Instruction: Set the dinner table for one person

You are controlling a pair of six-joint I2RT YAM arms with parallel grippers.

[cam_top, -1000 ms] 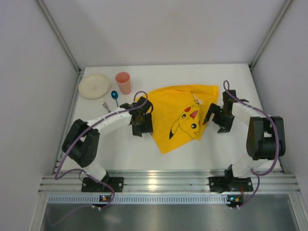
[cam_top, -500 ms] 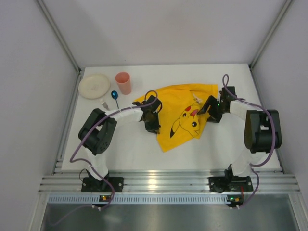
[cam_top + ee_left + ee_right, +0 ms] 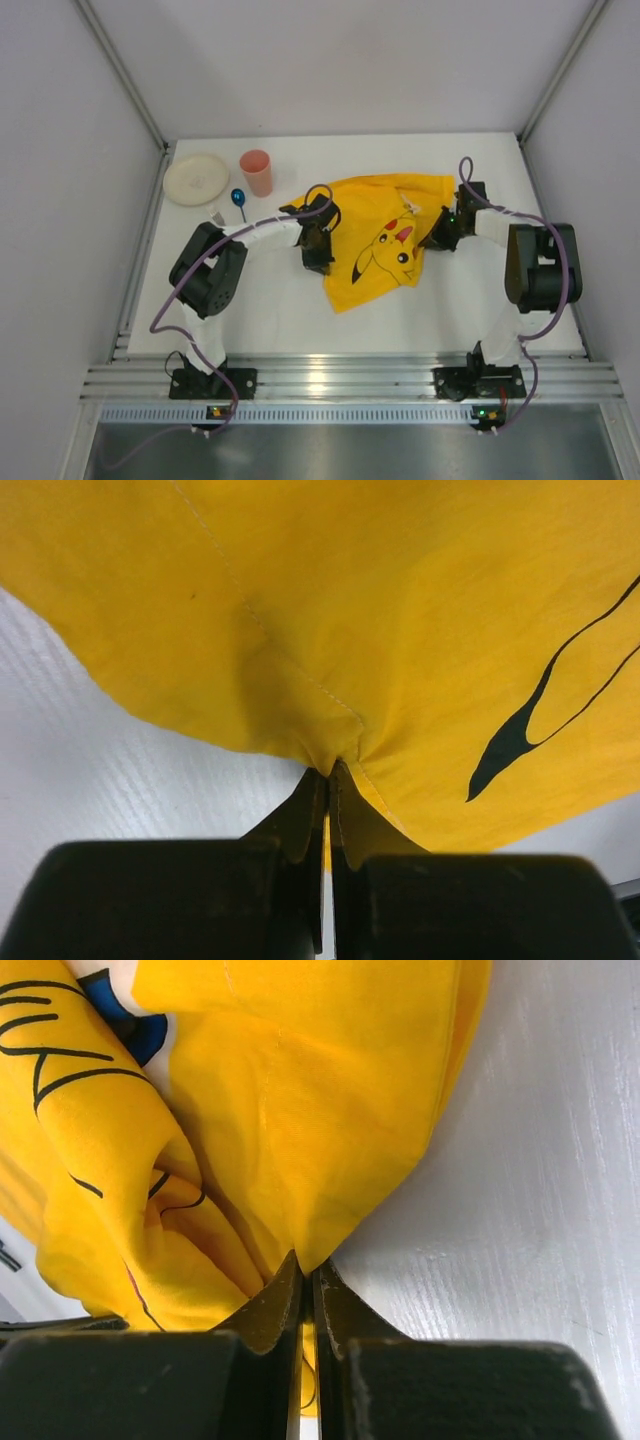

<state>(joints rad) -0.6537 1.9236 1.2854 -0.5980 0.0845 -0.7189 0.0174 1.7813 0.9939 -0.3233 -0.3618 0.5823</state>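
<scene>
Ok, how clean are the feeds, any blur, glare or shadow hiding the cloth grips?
Top external: sharp, evenly lit, no glare on the yellow cloth. Left wrist: stitching crisp, the black fingers close up, dark and soft. Right wrist: folds in focus, shadowed creases, white table textured, not blown out.

A robotics lab: an enclosed bench-top test cell.
Plain white panels (image 3: pixel 350 60) are boxing in the white dinner table (image 3: pixel 280 320) on its left, far and right sides, aluminium struts (image 3: pixel 120 70) are running up the far corners, and an aluminium rail (image 3: pixel 350 378) is lying along the near edge, where two robot arm bases (image 3: pixel 210 382) are sitting bolted side by side.
</scene>
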